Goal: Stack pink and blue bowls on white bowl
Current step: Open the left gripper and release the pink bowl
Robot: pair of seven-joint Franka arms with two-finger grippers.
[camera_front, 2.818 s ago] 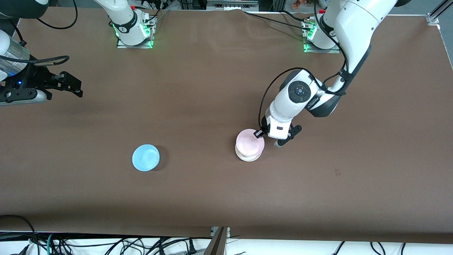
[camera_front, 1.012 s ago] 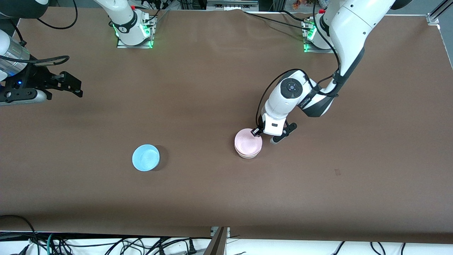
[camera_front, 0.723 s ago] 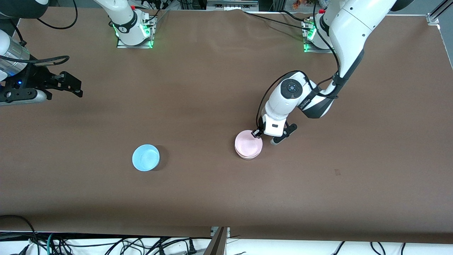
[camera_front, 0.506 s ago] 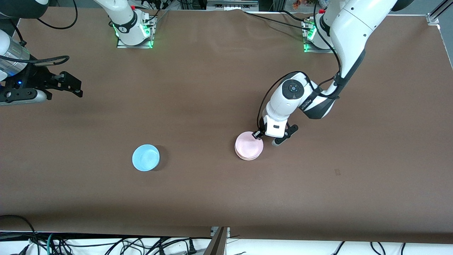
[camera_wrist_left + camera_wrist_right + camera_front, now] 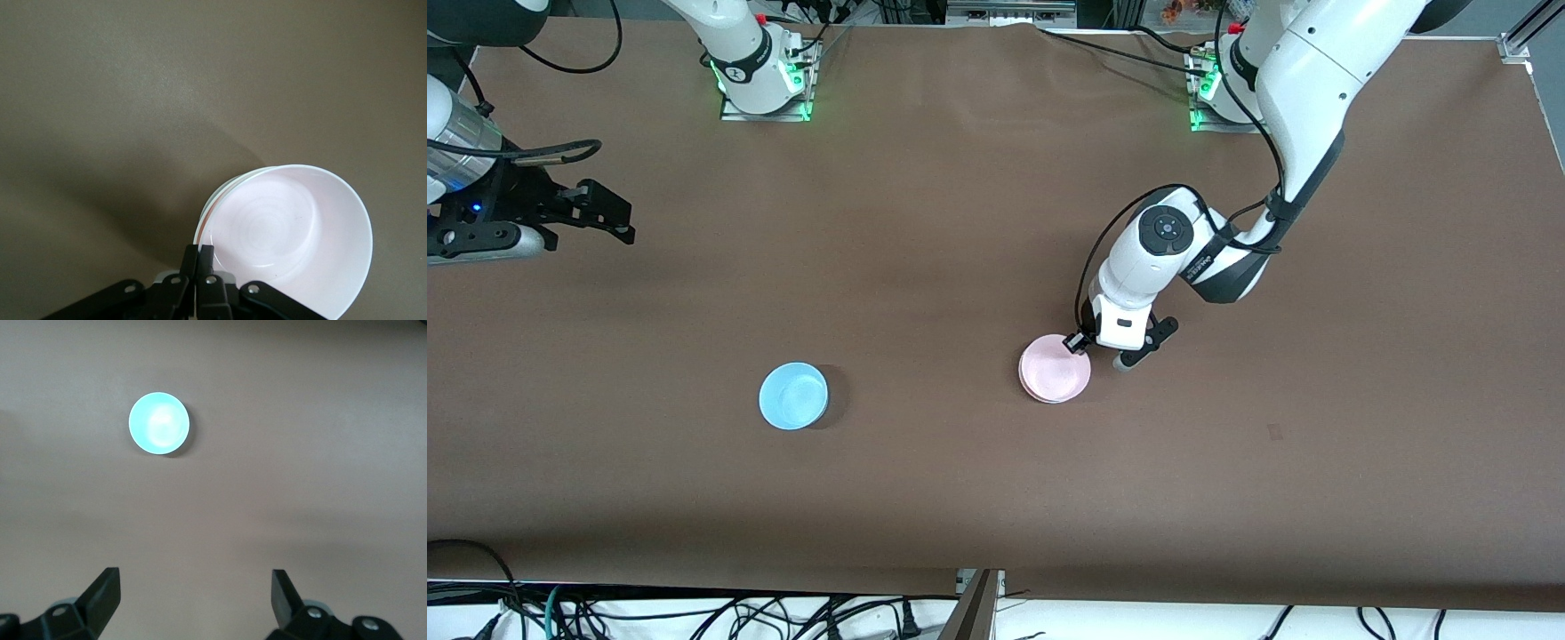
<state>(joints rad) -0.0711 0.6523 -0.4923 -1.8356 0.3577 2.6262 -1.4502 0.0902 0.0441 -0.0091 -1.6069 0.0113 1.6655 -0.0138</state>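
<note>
Now pink bowl [image 5: 1055, 370] on white bowl [image 5: 212, 208]

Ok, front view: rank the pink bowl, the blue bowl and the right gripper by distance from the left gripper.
1. Pink bowl, pinched at its rim by the left gripper.
2. Blue bowl, toward the right arm's end.
3. Right gripper, open, waiting at the table's edge.

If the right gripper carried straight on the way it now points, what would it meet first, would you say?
Probably only the brown table. The right gripper, fingers open, points down at bare tabletop in its wrist view; the blue bowl lies off its line, though depth is hard to judge.
</note>
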